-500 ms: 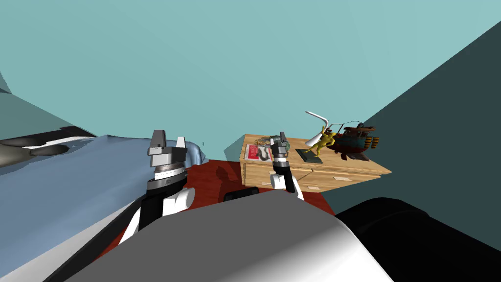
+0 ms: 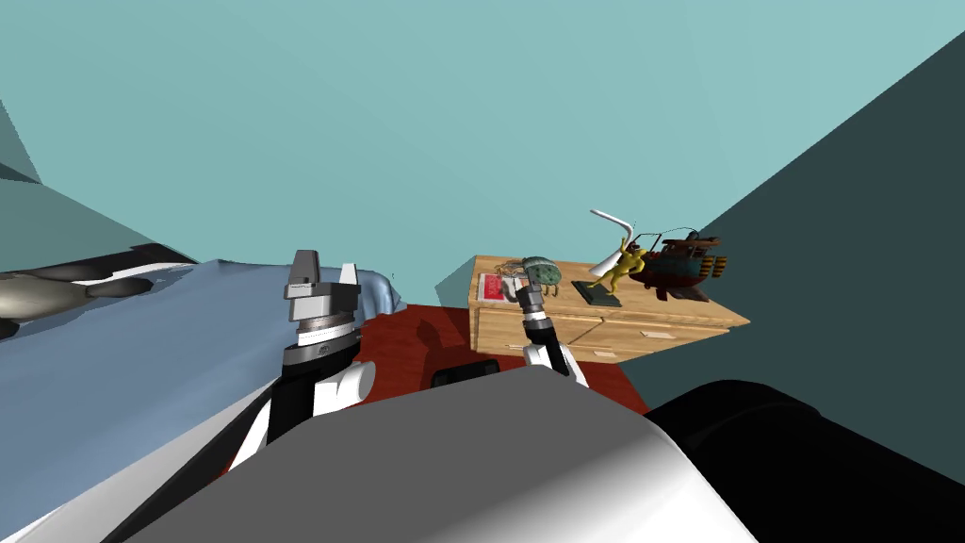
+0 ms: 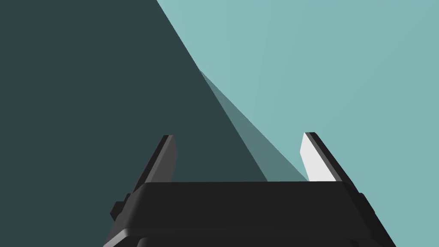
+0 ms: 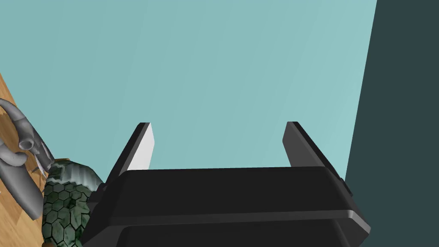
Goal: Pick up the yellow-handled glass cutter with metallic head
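Observation:
A wooden dresser (image 2: 660, 325) stands ahead to the right. On its top a yellow object (image 2: 624, 267) rises from a dark base, with a pale curved piece (image 2: 613, 224) above it; I cannot tell whether this is the cutter. My right gripper (image 2: 524, 287) hovers over the dresser's left end, open, with nothing between its fingers (image 4: 143, 148). Beside it lie a green hex-patterned shell shape (image 4: 64, 206) and a grey metal tool (image 4: 19, 171). My left gripper (image 2: 325, 273) is held up at the left, open and empty, fingers (image 3: 315, 156) apart.
A red and white flat item (image 2: 490, 287) and a dark red and teal model craft (image 2: 683, 264) also sit on the dresser. A blue-covered bed (image 2: 141, 339) fills the left. Red-brown floor (image 2: 424, 330) lies between. A dark wall (image 2: 848, 236) closes the right.
My right hand has dropped lower and moved slightly left over the dresser's left end. The head view has shifted a little. The left arm has stayed put.

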Available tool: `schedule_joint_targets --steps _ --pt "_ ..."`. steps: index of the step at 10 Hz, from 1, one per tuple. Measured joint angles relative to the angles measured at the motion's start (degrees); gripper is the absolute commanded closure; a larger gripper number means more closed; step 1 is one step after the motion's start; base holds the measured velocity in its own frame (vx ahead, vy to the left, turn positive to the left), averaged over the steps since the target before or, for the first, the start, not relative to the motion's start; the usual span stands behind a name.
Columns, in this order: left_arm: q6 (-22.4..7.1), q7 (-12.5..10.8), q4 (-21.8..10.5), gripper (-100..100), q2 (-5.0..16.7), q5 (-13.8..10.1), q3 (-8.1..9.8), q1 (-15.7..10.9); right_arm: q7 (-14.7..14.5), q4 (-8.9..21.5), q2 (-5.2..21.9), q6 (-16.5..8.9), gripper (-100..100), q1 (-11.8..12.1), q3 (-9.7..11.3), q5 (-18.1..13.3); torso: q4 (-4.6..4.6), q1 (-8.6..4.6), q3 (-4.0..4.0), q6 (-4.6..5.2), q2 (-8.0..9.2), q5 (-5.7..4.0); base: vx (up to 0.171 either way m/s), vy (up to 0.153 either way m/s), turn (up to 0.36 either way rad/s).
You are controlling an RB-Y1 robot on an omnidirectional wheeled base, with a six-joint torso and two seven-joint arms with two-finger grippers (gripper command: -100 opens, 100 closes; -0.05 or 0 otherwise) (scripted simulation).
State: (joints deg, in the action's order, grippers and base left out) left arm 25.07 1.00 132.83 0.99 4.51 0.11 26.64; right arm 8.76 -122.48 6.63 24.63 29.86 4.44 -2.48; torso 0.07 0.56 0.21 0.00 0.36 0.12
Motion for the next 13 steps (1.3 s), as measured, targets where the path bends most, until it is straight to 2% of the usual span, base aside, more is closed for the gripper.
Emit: schedule_joint_targets --steps 1,2,3,4,5,6,8,11,13 --pt "0.0 0.0 0.0 0 0.0 0.0 0.0 0.0 0.2 0.7 1.1 0.0 -100 -0.2 0.3 0.2 0.01 -0.06 0.01 -0.01 0.02 0.0 -0.095 0.13 0.005" --pt "0.0 0.0 0.0 0 0.0 0.0 0.0 0.0 0.4 2.8 2.7 0.2 -100 -0.6 0.8 0.5 0.01 -0.06 0.01 -0.01 0.01 -0.01 -0.089 0.148 0.006" --pt "0.0 0.0 0.0 0 0.0 0.0 0.0 0.0 0.7 4.8 4.5 1.0 -100 0.2 1.7 1.0 0.0 -0.01 0.01 0.0 0.0 0.0 -0.046 0.112 -0.007" --pt "0.0 0.0 0.0 0 0.0 0.0 0.0 0.0 0.9 5.2 5.7 1.2 -100 0.9 2.3 1.2 -0.01 -0.12 -0.06 0.0 -0.12 -0.01 -0.054 0.128 0.015" --pt "0.0 0.0 0.0 0 0.0 0.0 0.0 0.0 1.6 6.1 8.1 1.4 -100 1.8 2.5 2.0 -0.02 -0.09 -0.07 0.0 -0.12 -0.01 -0.047 0.105 -0.001" --pt "0.0 0.0 0.0 0 0.0 0.0 0.01 0.0 1.8 7.3 9.1 1.8 -100 1.9 3.0 2.1 -0.02 -0.16 -0.09 -0.01 -0.17 -0.02 -0.062 0.151 0.027" --pt "0.0 0.0 0.0 0 0.0 0.0 0.0 0.0 1.9 12.0 12.0 4.4 -100 3.3 5.7 2.7 0.01 0.18 0.02 0.0 0.03 0.05 -0.094 0.178 0.015" --pt "0.0 0.0 0.0 0 0.0 0.0 0.0 0.0 2.8 15.5 16.6 5.3 -100 4.9 7.6 3.7 -0.02 -0.09 -0.1 0.0 -0.19 0.01 -0.042 0.136 0.031" --pt "0.0 0.0 0.0 0 0.0 0.0 0.01 0.0 3.2 19.1 19.3 6.5 -100 5.1 9.1 4.2 -0.04 -0.17 -0.13 0.0 -0.25 -0.01 -0.018 0.116 0.04"
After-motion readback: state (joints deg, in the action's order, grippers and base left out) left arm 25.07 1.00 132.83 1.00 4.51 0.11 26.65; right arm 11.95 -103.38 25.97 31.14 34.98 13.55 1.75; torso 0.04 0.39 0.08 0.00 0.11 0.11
